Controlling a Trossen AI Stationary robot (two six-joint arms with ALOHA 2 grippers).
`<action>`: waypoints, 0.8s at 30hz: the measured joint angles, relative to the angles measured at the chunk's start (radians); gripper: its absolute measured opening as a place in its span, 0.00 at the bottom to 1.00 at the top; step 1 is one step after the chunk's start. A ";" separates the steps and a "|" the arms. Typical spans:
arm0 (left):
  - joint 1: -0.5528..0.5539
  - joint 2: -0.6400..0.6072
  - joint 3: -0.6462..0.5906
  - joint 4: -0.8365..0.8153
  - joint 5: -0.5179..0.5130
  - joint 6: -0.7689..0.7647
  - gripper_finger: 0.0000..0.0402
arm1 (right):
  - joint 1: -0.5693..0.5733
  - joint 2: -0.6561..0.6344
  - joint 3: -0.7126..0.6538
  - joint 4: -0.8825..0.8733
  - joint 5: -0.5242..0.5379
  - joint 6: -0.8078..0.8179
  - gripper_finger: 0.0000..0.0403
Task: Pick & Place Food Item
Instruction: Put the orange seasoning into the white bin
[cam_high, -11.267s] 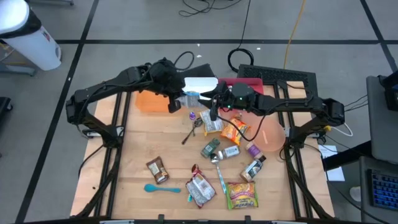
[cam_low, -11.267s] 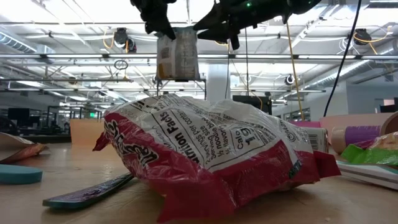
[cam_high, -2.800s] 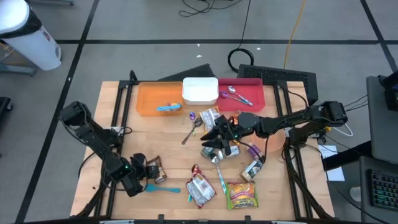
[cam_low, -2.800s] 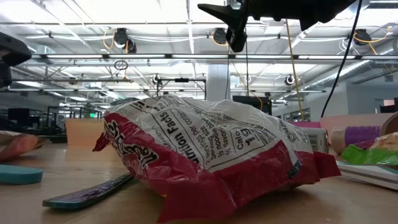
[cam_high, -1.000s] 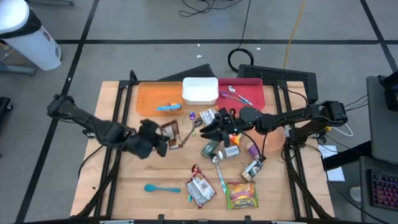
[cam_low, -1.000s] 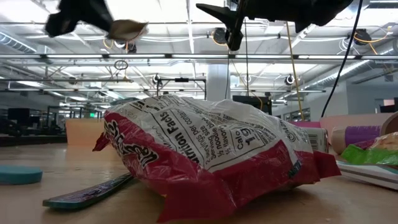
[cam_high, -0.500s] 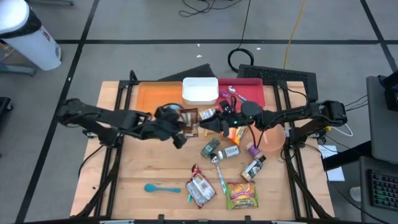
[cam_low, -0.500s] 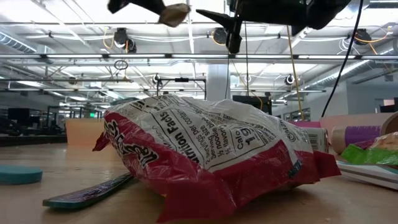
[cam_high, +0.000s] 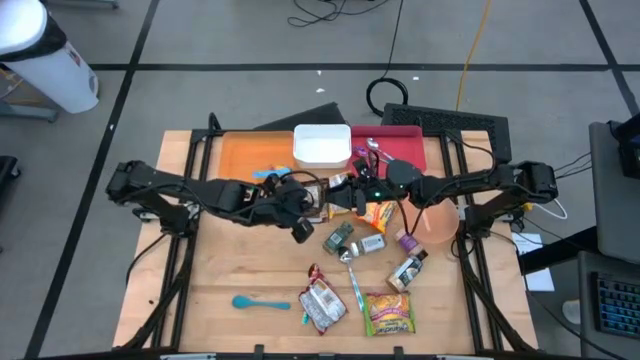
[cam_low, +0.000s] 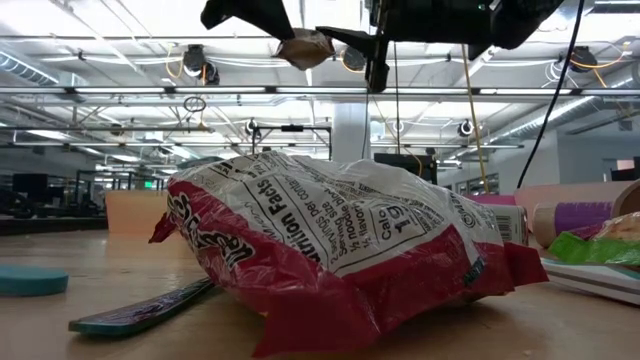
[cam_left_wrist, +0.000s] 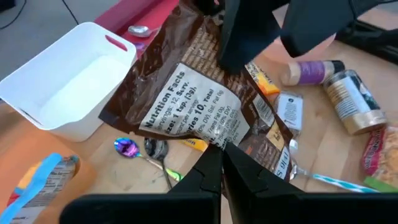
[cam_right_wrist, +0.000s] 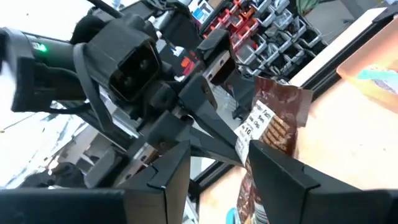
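Carried rightward from moments ago, the brown snack packet (cam_left_wrist: 205, 106) hangs pinched in the left gripper (cam_high: 306, 213) above the table's (cam_high: 200, 270) middle, facing the right gripper (cam_high: 347, 198), fingers parted, empty.

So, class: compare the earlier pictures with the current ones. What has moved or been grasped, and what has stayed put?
The left gripper took the brown snack packet from the table's near left and has carried it, raised, to mid-table beside the right gripper. The right gripper, jaws open, shifted slightly toward the white bin. The red-and-white bag, teal spoon and trays stayed put.
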 joint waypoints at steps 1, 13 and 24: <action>0.000 0.000 0.000 -0.006 0.000 0.000 0.01 | -0.004 0.000 0.000 0.002 0.000 -0.008 0.38; -0.003 0.000 0.000 -0.073 0.064 0.025 0.01 | -0.168 -0.023 -0.001 0.036 -0.151 0.008 0.38; 0.002 -0.001 0.000 -0.078 0.095 0.115 0.01 | -0.154 -0.024 0.000 -0.120 -0.239 -0.006 0.38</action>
